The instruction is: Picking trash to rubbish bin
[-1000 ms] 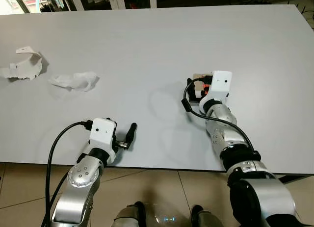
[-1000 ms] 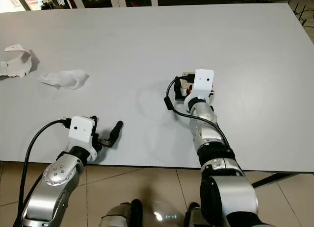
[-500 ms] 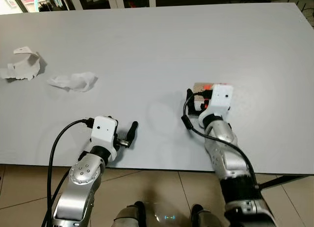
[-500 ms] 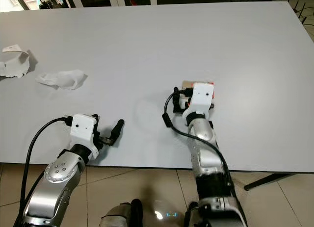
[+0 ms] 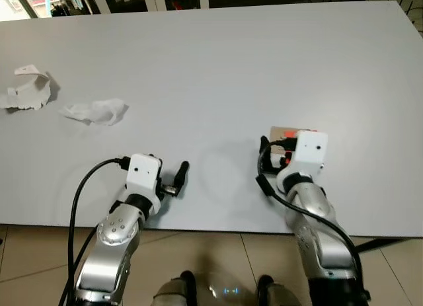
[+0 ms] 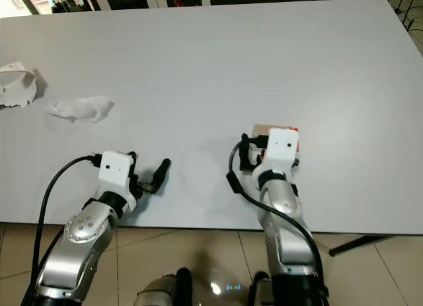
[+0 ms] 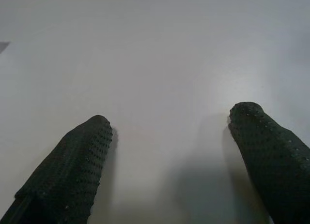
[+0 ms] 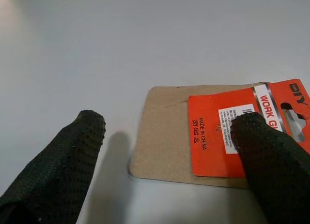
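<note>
Right wrist view shows the right end effector (image 8: 160, 146) spread open over a cardboard tag (image 8: 193, 132) lying flat near the tabletop (image 5: 211, 61) edge; grasping it comes next, needing one finger under its edge. Left end effector (image 7: 169, 156) hovers open.

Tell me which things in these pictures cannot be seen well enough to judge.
- Flat brown and orange cardboard tag: the right wrist view's edge cuts it off, and the right gripper's finger covers part of its print.
- The same tag in the left eye view: mostly hidden behind the white wrist housing.
- Torn white paper: cut by the right eye view's edge.
</note>
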Controlling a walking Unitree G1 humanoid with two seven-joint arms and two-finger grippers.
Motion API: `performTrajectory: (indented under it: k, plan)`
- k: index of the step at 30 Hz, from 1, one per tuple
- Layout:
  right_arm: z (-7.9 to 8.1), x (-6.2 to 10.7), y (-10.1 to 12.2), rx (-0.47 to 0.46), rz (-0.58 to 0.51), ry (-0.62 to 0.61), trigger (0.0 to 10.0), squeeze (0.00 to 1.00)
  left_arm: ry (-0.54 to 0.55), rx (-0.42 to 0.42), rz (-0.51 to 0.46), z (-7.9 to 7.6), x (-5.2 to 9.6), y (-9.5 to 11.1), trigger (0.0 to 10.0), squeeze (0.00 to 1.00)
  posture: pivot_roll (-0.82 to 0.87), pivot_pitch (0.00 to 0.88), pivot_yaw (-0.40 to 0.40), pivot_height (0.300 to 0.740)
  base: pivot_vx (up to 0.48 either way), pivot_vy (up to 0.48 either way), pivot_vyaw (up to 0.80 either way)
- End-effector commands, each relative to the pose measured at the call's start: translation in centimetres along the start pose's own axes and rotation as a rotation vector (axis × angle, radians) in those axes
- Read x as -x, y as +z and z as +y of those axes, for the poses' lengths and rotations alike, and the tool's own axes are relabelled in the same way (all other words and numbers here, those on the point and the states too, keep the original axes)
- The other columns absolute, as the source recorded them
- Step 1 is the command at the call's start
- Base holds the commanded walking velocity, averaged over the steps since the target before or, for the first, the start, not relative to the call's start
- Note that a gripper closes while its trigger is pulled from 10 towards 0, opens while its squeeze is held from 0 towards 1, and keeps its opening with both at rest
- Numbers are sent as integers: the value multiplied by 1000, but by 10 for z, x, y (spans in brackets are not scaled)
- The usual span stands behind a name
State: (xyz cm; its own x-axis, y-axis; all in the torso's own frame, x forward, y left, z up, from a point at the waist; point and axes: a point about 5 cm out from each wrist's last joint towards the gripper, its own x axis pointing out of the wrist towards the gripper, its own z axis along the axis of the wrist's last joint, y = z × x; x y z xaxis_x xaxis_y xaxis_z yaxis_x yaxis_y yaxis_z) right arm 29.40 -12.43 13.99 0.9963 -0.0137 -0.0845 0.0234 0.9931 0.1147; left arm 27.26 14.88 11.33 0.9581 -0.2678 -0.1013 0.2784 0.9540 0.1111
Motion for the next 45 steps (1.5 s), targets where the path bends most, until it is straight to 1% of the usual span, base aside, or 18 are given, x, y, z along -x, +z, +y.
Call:
performTrajectory:
  k: [1, 2, 3, 6, 9, 10, 12, 14, 16, 19, 25, 29, 31, 36, 37, 40, 44, 45]
  plan:
    - [1, 6, -3, -9, 31, -1, 10000, 0, -5, -4, 43, 1, 2, -9, 10000, 0, 107, 243, 107, 740, 0, 0, 0]
    - [1, 6, -3, -9, 31, -1, 10000, 0, -5, -4, 43, 1, 2, -9, 10000, 0, 107, 243, 107, 740, 0, 0, 0]
    - [-3, 7, -2, 1, 34, -14, 10000, 0, -5, -4, 41, 1, 1, -8, 10000, 0, 106, 242, 108, 740, 0, 0, 0]
    - [-5, 4, 4, 8, 10, -25, 10000, 0, -7, -4, 36, 0, -1, -7, 10000, 0, 106, 242, 108, 740, 0, 0, 0]
    - [-2, -1, 15, 5, -34, -27, 10000, 0, -9, -2, 34, 0, -3, -7, 10000, 0, 100, 236, 112, 740, 0, 0, 0]
    - [-2, -1, 15, 5, -34, -27, 10000, 0, -9, -2, 34, 0, -3, -7, 10000, 0, 100, 236, 112, 740, 0, 0, 0]
    - [1, -4, 25, 19, -81, -17, 10000, 0, -12, -1, 30, 0, -5, -6, 10000, 0, 92, 226, 116, 740, 0, 0, 0]
    - [1, -4, 28, 23, -90, -18, 10000, 0, -14, -1, 29, -1, -6, -6, 10000, 0, 90, 224, 115, 740, 0, 0, 0]
    - [-3, -5, 35, 35, -122, -48, 10000, 0, -16, 1, 29, -1, -7, -7, 10000, 0, 87, 221, 114, 740, 0, 0, 0]
    - [-8, -5, 40, 49, -143, -78, 10000, 0, -18, 4, 27, -2, -9, -7, 10000, 0, 81, 221, 115, 740, 0, 0, 0]
    - [-26, -3, 40, 65, -137, -180, 10000, 0, -28, 9, 30, -4, -10, -8, 10000, 0, 67, 227, 123, 740, 0, 0, 0]
    - [-32, -3, 38, 60, -125, -218, 10000, 0, -39, 8, 32, -5, -10, -8, 10000, 0, 61, 236, 135, 740, 0, 0, 0]
    - [-36, -3, 34, 39, -104, -248, 10000, 0, -47, 5, 34, -5, -10, -8, 10000, 0, 59, 239, 144, 740, 0, 0, 0]
    - [-39, -3, 28, -3, -80, -274, 10000, 0, -53, 0, 37, -5, -9, -8, 10000, 0, 62, 242, 148, 740, 0, 0, 0]
    - [-39, -3, 28, -3, -80, -274, 10000, 0, -53, 0, 37, -5, -9, -8, 10000, 0, 62, 242, 148, 740, 0, 0, 0]
    - [-40, -4, 22, -66, -56, -275, 10000, 0, -54, -4, 39, -3, -9, -9, 10000, 0, 68, 243, 154, 740, 0, 0, 0]
    - [-38, -6, 17, -106, -39, -256, 10000, 0, -55, -9, 39, -2, -8, -8, 10000, 0, 72, 243, 157, 740, 0, 0, 0]
    - [-39, -7, 11, -179, -18, -255, 10000, 0, -55, -15, 41, -1, -7, -8, 10000, 0, 78, 243, 161, 740, 0, 0, 0]
